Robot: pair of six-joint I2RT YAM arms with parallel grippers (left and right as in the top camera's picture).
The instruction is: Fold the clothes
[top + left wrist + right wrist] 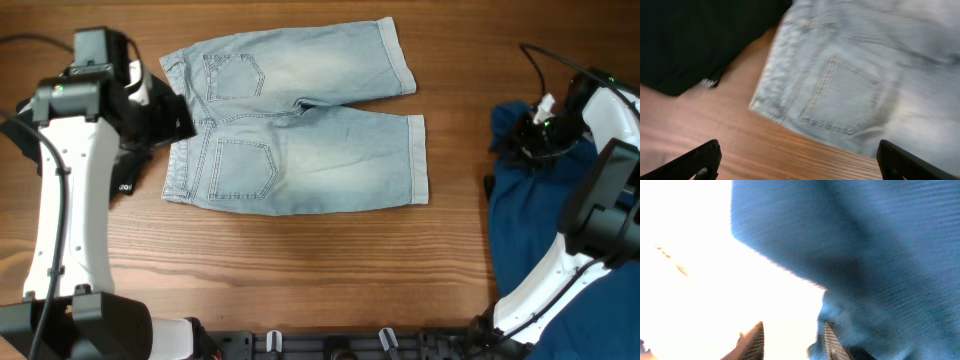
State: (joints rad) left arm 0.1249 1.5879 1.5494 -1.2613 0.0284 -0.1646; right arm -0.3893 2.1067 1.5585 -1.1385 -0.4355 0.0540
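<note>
Left tool [799,162] hangs wide open over bare wood-grain desk [715,120], the waistband corner and back pocket of the pale denim shorts [855,75] just ahead of it, a black garment [690,35] ahead too, beside them. Right tool [792,335] shows a narrow gap, nothing visible between its fingers, the royal-blue top [865,245] crowding close ahead; everything else there is blown out white and blurred, desk unreadable.

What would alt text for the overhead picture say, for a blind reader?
Pale blue denim shorts lie flat, back pockets up, on a wooden table, waistband to the left. The robot's left arm stands beside a black garment; its right arm is over a blue top.
</note>
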